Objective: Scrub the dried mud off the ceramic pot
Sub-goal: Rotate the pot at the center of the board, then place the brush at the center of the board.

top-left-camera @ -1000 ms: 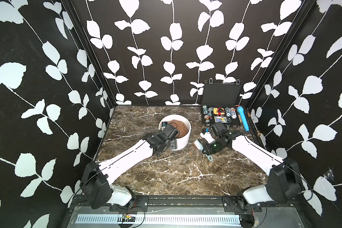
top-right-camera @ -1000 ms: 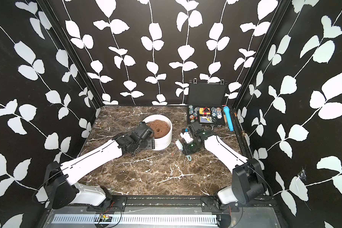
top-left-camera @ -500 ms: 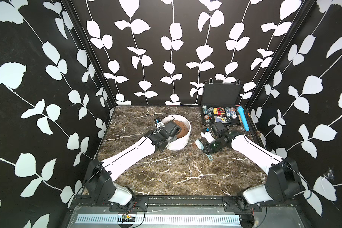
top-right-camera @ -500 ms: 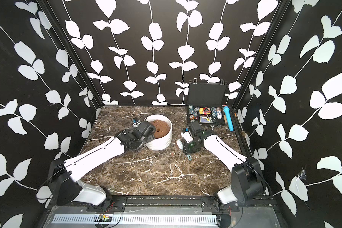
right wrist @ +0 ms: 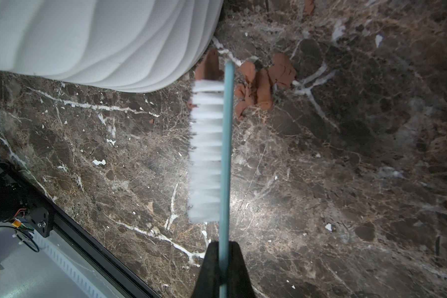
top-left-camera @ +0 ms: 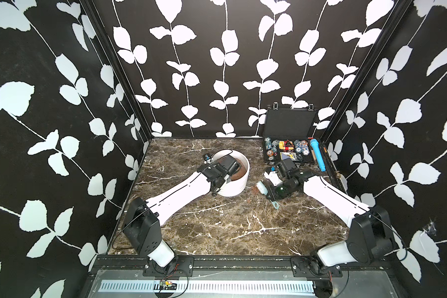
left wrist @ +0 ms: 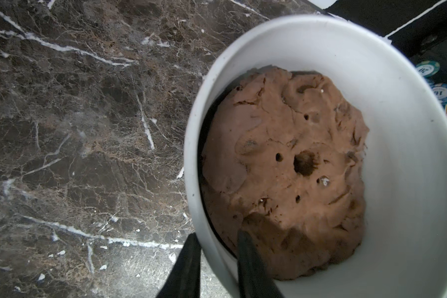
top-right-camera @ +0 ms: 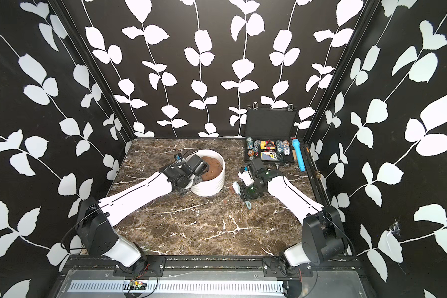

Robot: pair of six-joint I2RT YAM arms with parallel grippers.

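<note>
The white ribbed ceramic pot stands mid-table with a lumpy brown mound inside. My left gripper is shut on the pot's near-left rim, one finger outside the wall and one inside against the mound. To the pot's right, my right gripper is shut on the teal handle of a white-bristled brush. The bristles face the pot's wall without touching it. Dried mud lies as reddish flakes on the marble by the pot's base, beyond the brush tip.
An open black case of coloured chips stands at the back right with a blue cylinder beside it. Leaf-patterned walls close in three sides. The black front rail runs along the near edge.
My left gripper has moved up over the pot's near-left rim and closed on it. The right arm and the brush have stayed where they were.
</note>
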